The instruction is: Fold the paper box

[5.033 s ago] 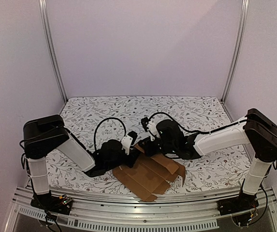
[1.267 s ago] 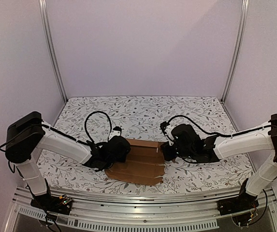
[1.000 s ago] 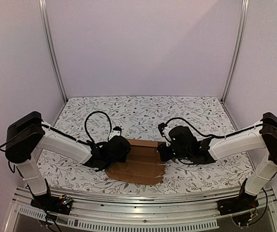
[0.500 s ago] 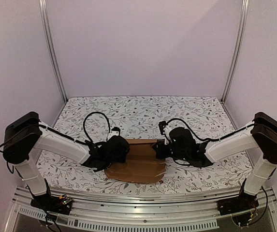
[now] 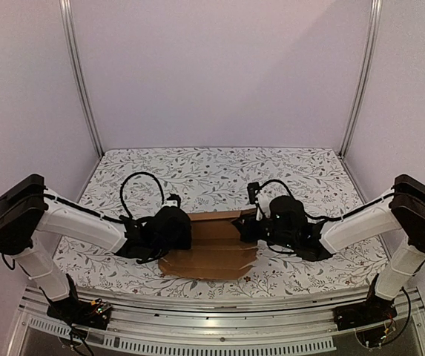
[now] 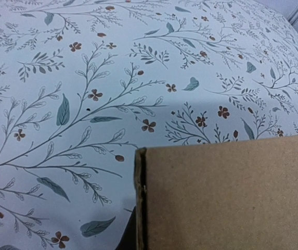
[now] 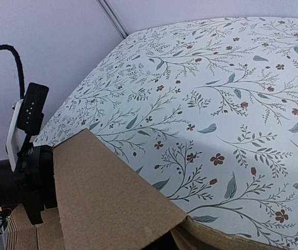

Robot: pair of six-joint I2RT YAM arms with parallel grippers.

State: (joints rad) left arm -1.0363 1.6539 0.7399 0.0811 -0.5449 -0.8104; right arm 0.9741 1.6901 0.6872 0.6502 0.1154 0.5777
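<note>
Your left tool and right tool sit at the 9 and 3 o'clock ends of the paper box. Cardboard hides the fingers in both wrist views, but the left tool grips the box; I cannot tell whether the right does. The box lies on the counter, toward 6 o'clock. Five seconds ago it lay skewed; now it's square, and the right tool has crept outward, with the 12 o'clock edge seemingly rising, so a wall is probably forming.

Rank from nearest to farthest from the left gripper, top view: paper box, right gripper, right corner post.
1. paper box, right beside it, centre front.
2. right gripper, across the box, on the right.
3. right corner post, far back right.
</note>
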